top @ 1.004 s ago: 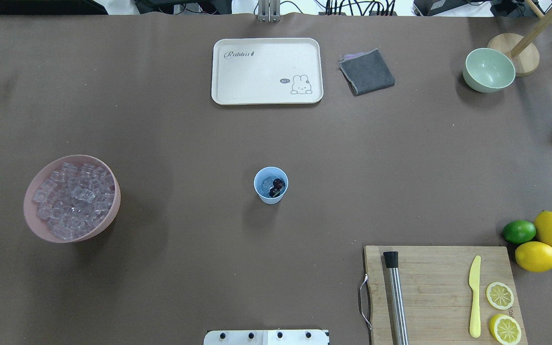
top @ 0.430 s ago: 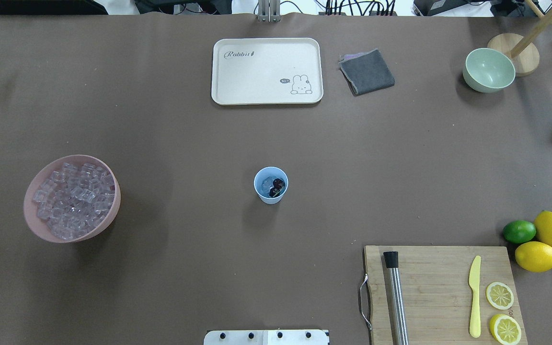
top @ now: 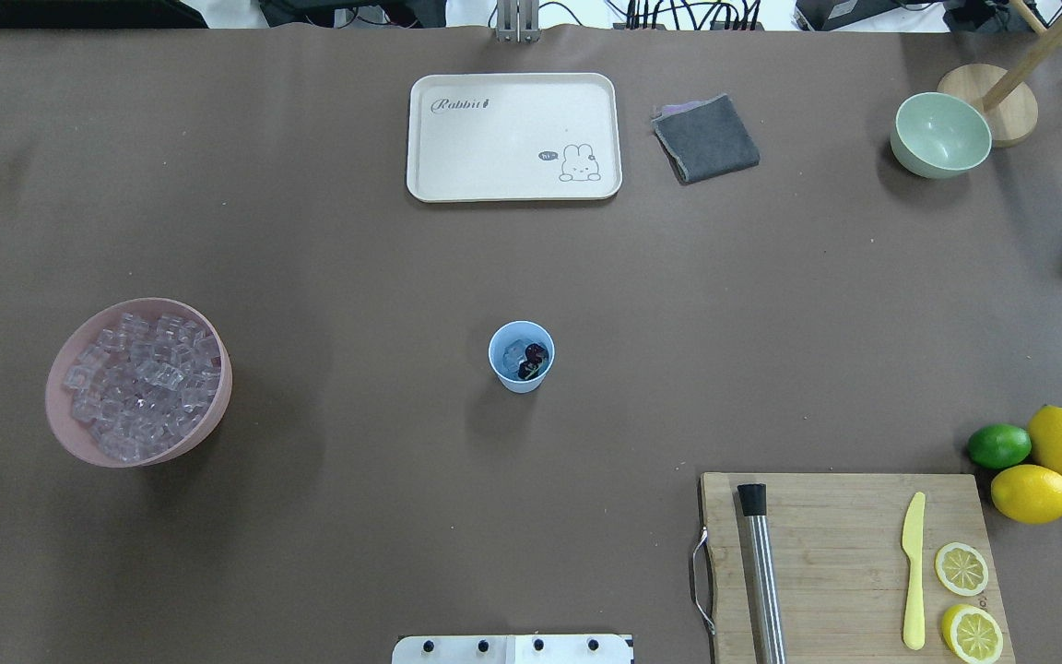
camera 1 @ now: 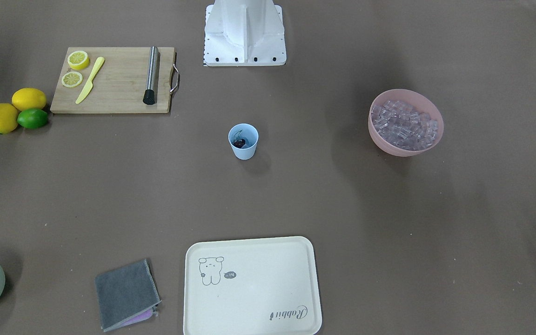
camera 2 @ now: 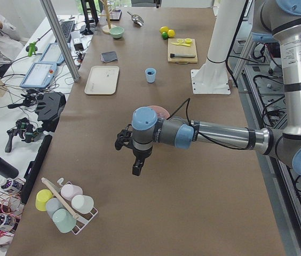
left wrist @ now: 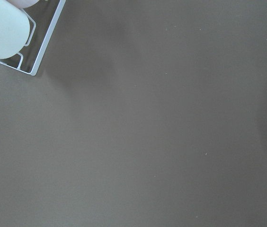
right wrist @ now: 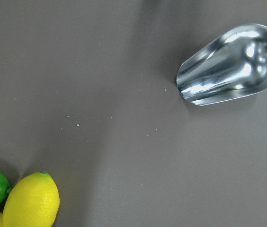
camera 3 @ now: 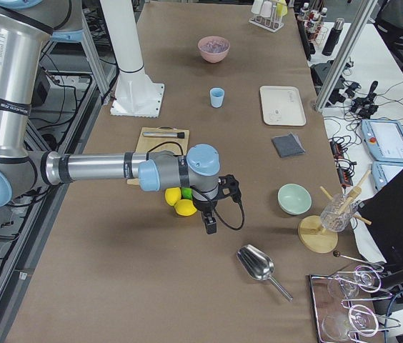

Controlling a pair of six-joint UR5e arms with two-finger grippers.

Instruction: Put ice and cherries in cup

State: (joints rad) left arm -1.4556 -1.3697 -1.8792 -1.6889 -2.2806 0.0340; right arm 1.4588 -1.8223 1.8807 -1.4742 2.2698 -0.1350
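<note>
Left gripper (camera 2: 136, 169) hangs over bare table near a cup rack (left wrist: 34, 66), and the right gripper (camera 3: 210, 227) hangs between the lemons (right wrist: 31, 201) and a metal scoop (right wrist: 228, 66). Only the side views show them, and both stand wide open and empty. The cup (top: 520, 385) stands upright mid-table, holding the cherries (top: 534, 358) and some ice (top: 514, 351). More cubes fill the pink bowl (top: 222, 397), well apart on the robot's left.
</note>
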